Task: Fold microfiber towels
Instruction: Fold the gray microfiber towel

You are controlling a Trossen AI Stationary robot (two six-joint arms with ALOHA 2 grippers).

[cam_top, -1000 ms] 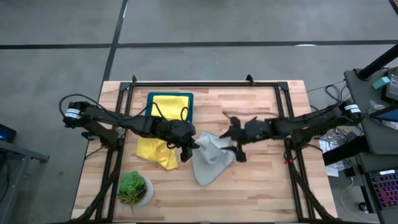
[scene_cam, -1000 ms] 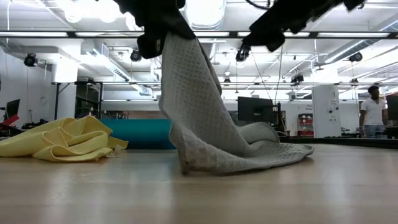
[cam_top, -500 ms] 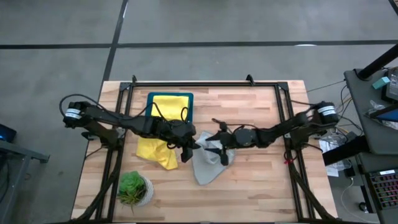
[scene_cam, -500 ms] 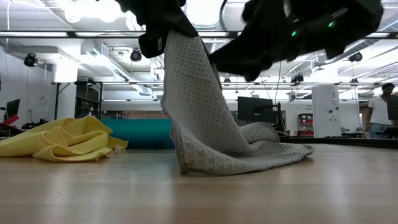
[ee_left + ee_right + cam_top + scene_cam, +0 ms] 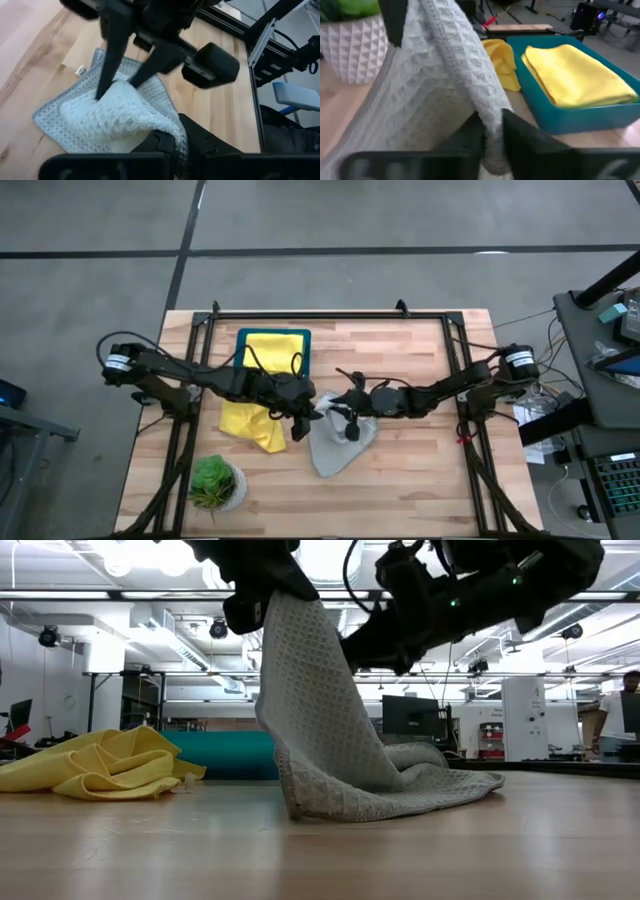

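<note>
Pinching the grey towel (image 5: 335, 442), left pincer (image 5: 312, 412) holds it aloft; right pincer (image 5: 345, 418) nips its edge.

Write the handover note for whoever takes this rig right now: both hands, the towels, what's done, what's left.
Left hand: shut on the grey towel, holding one corner up off the table.
Right hand: closed on the same towel's raised edge beside the left hand.
Grey towel: lower part bunched on the table, unfolded.
Yellow towel: folded, lying in the teal tray.
Second yellow towel: crumpled on the table by the tray, not folded.
Done: one yellow towel. Left: the grey one, then the crumpled yellow one.
</note>
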